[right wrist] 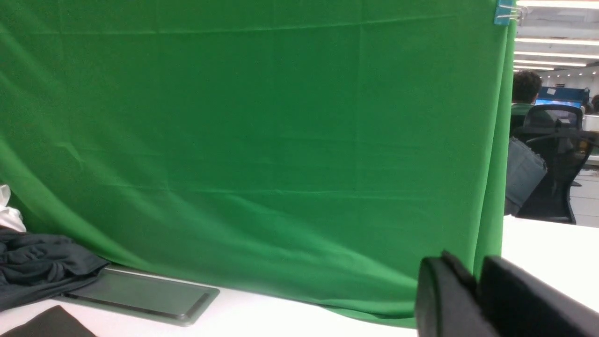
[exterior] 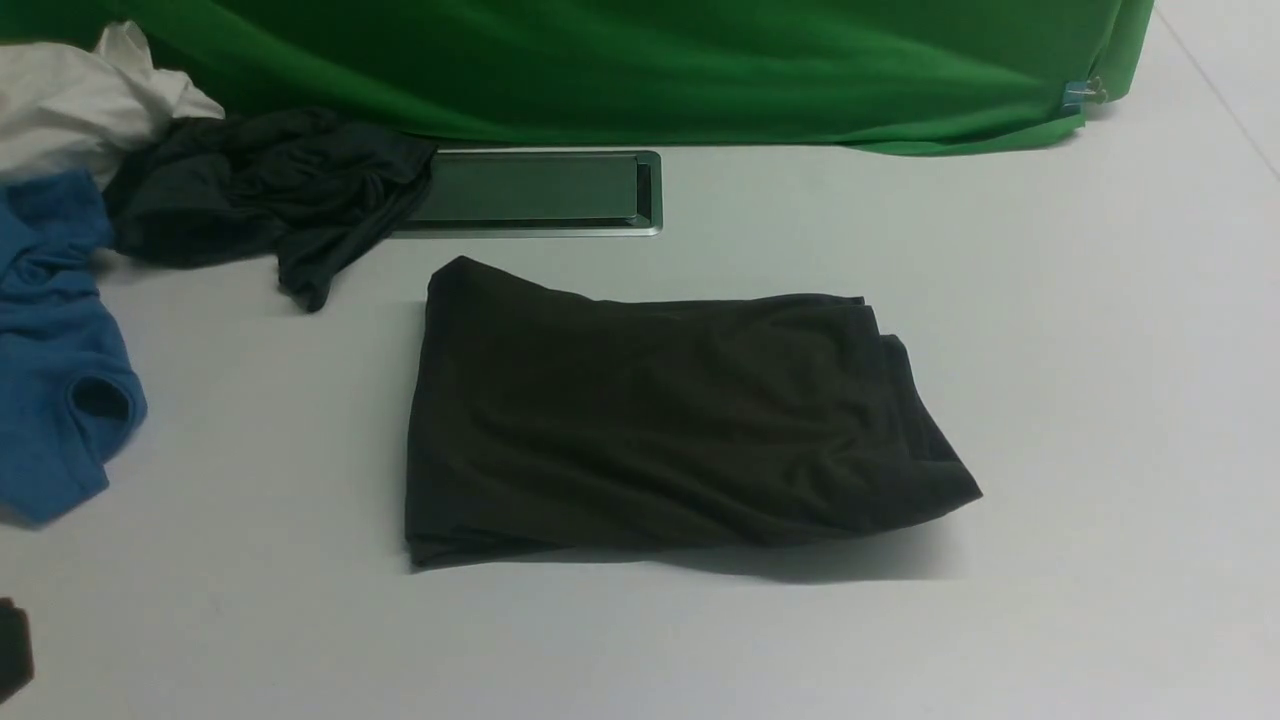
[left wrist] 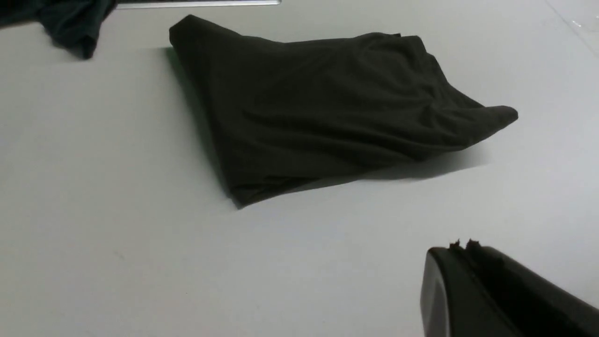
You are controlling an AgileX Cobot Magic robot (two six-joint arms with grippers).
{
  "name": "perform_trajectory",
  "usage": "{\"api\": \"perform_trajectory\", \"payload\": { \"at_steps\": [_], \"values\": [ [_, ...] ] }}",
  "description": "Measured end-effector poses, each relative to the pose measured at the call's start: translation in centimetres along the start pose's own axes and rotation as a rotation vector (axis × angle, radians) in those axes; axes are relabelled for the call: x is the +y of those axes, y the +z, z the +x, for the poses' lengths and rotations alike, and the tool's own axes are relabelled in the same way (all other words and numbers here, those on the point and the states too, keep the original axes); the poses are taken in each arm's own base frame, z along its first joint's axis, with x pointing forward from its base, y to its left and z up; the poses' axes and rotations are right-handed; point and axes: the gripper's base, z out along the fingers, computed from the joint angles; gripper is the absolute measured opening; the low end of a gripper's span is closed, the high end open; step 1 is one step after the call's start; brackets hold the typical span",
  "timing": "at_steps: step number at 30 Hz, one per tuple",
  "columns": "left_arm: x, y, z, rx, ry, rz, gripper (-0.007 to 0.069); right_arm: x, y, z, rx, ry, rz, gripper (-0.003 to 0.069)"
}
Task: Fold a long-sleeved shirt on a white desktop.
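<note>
Front view: one folded long-sleeved shirt [exterior: 660, 420], three other garments [exterior: 260, 190]; left tool [left wrist: 461, 248] pressed together, right tool [right wrist: 477, 276] slightly parted.

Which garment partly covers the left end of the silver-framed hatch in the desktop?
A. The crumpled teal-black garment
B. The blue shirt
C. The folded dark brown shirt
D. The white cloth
A: in the front view the teal-black garment hangs over the left end of the hatch, while the folded shirt lies apart from it, nearer the robot.
</note>
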Motion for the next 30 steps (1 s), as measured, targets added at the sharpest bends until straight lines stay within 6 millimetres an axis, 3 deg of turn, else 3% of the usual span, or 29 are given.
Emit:
{"api": "perform_trajectory", "payload": {
  "at_steps": [6, 12, 15, 18, 19, 20, 24, 27, 30],
  "values": [
    [1.2, -0.2, -1.3, -0.121, 0.265, -0.149, 0.0017, 0.0, 0.0, 0.0, 0.001, 0.002, 0.000, 0.0124],
    [2.0, 0.7, -2.1, -0.330, 0.314, -0.238, 0.0017, 0.0, 0.0, 0.1, 0.003, 0.023, 0.000, 0.0136],
    [2.6, 2.0, -0.2, -0.448, 0.311, -0.276, 0.0017, 0.0, 0.0, 0.1, 0.003, 0.025, 0.000, 0.0143],
    [3.7, 4.0, 3.0, -0.530, 0.249, -0.331, 0.0017, 0.0, 0.0, 0.1, 0.003, 0.025, 0.000, 0.0152],
    [3.7, 3.8, 2.9, -0.545, 0.244, -0.338, 0.0017, 0.0, 0.0, 0.1, 0.003, 0.025, 0.000, 0.0153],
    [4.4, 5.4, 4.9, -0.545, 0.195, -0.356, 0.0017, 0.0, 0.0, 0.1, 0.003, 0.025, 0.000, 0.0155],
    [5.7, 9.2, 9.7, -0.520, 0.099, -0.380, 0.0017, 0.0, 0.0, 0.1, 0.004, 0.026, 0.000, 0.0165],
    [6.4, 11.5, 12.4, -0.436, 0.071, -0.381, 0.0017, 0.0, 0.0, 0.1, 0.004, 0.026, 0.000, 0.0168],
    [6.5, 11.9, 13.1, -0.398, 0.064, -0.381, 0.0017, 0.0, 0.0, 0.1, 0.004, 0.026, 0.000, 0.0170]
  ]
}}
